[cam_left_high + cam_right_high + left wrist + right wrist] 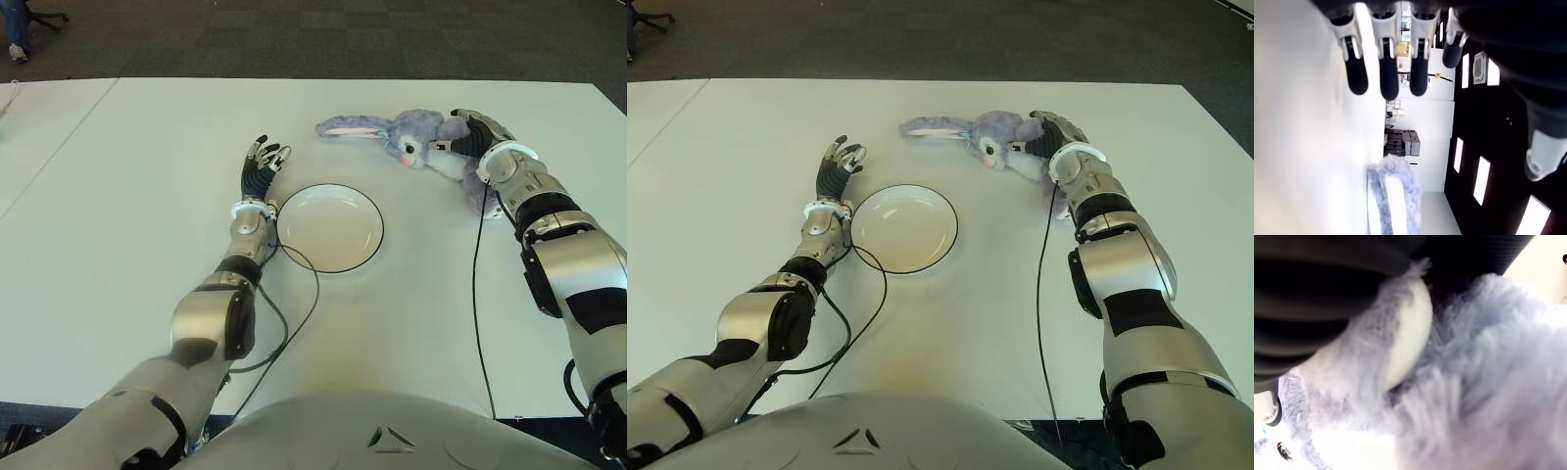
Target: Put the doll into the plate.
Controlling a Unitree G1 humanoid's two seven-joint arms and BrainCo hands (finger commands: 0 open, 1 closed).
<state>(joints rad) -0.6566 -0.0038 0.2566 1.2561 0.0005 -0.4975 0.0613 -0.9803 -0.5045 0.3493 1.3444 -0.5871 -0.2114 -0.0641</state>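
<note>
With the right hand [470,135] still open around the doll [416,145] far right of the plate [330,227] (left hand [263,164] spread, idle at its left), close it and lift clear before carrying the doll leftward.

A broad white flat-topped desk [118,225] fills the view, with dark grey carpeted floor [323,39] beyond its far edge.
</note>
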